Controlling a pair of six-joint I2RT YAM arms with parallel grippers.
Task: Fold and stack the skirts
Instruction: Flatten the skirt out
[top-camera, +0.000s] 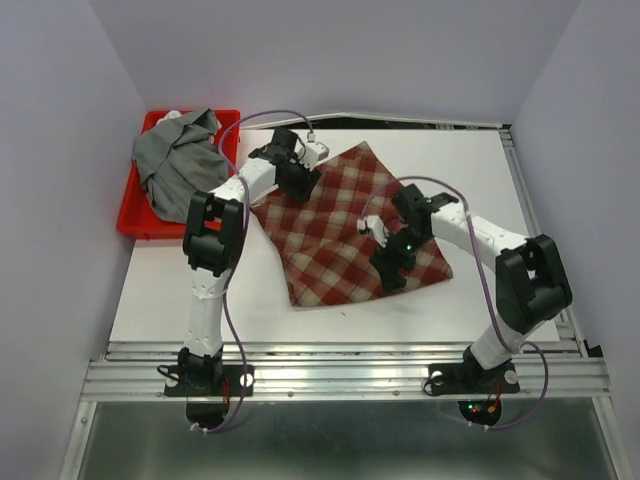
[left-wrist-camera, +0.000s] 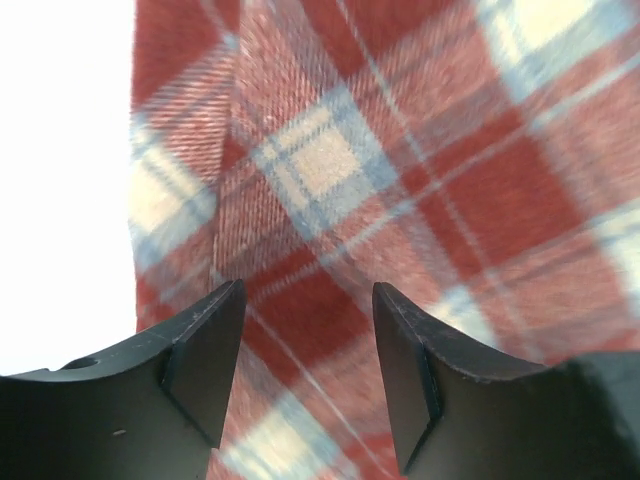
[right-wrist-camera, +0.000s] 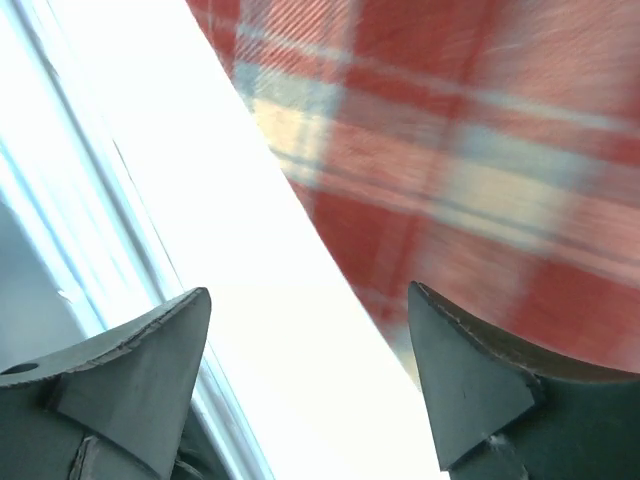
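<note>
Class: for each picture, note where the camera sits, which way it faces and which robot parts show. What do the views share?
Top: above and behind the bases, facing down on table, left arm, right arm, plaid skirt, grey skirt in red tray.
Left wrist: faces down past the open left jaws onto plaid cloth.
Right wrist: faces past the open right jaws onto the skirt's edge and table.
All three share the plaid skirt.

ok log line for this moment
plaid skirt: lying on table | grey skirt: heaped in red tray | left gripper: open, over plaid | right gripper: open, at plaid edge
</note>
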